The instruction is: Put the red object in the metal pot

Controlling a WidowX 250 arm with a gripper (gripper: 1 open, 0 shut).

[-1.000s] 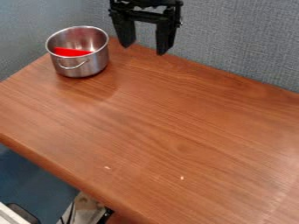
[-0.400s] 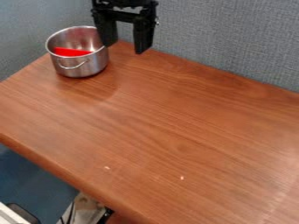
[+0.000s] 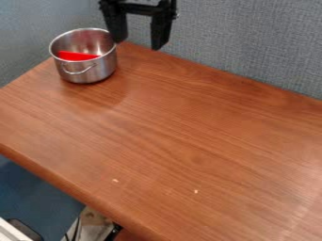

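The metal pot [image 3: 85, 56], small, shiny and round, stands near the table's far left corner. Inside it lies the red object [image 3: 78, 56], a flat bright red patch on the pot's floor. My black gripper [image 3: 135, 33] hangs at the top of the view, just right of and behind the pot, above the table's far edge. Its two fingers point down and stand wide apart with nothing between them.
The wooden table [image 3: 176, 141] fills most of the view, with its front edge running lower left. A grey-blue wall [image 3: 251, 38] rises behind it. Floor clutter shows below the table's front edge at the bottom left.
The gripper has moved left and upward, from right of the pot to closer behind it, staying open. The pot and red object have not moved.
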